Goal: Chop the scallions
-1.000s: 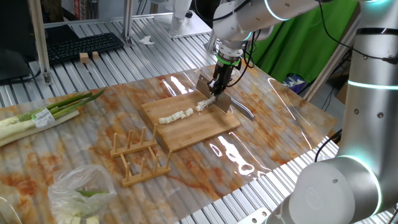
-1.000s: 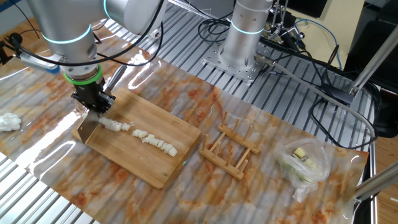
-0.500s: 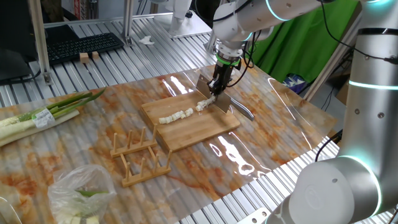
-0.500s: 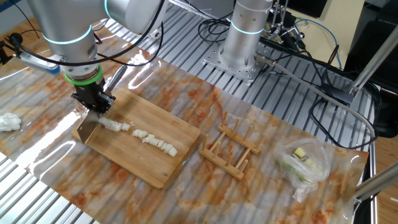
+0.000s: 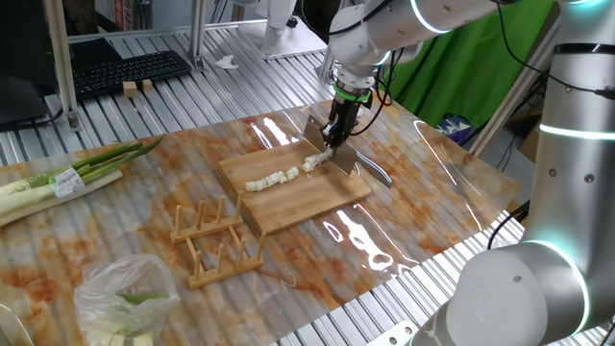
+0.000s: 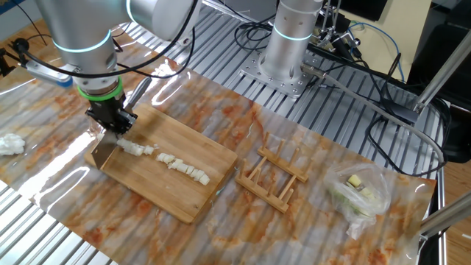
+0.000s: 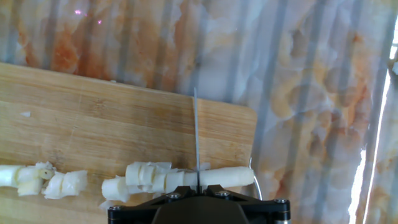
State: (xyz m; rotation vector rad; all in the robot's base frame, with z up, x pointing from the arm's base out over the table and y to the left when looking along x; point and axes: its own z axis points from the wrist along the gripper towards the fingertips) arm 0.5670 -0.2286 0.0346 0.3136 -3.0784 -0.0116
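The scallions (image 5: 284,174) lie as a row of pale cream-white pieces across the wooden cutting board (image 5: 317,197); they also show in the other fixed view (image 6: 173,163) and the hand view (image 7: 186,177). My gripper (image 5: 335,134) is shut on a cleaver (image 5: 328,154) and holds it over the board's far end. In the hand view the blade (image 7: 196,137) is edge-on, set on the uncut end of the stalk (image 7: 227,176), with cut pieces to its left. In the other fixed view the gripper (image 6: 112,124) and blade (image 6: 104,150) are at the board's left end.
A wooden dish rack (image 5: 213,242) stands beside the board. A long green-and-white bundle with a label (image 5: 67,179) lies at the far left. A clear plastic bag of green bits (image 5: 120,298) lies at the front left. The table has a glossy marbled cover (image 5: 413,211).
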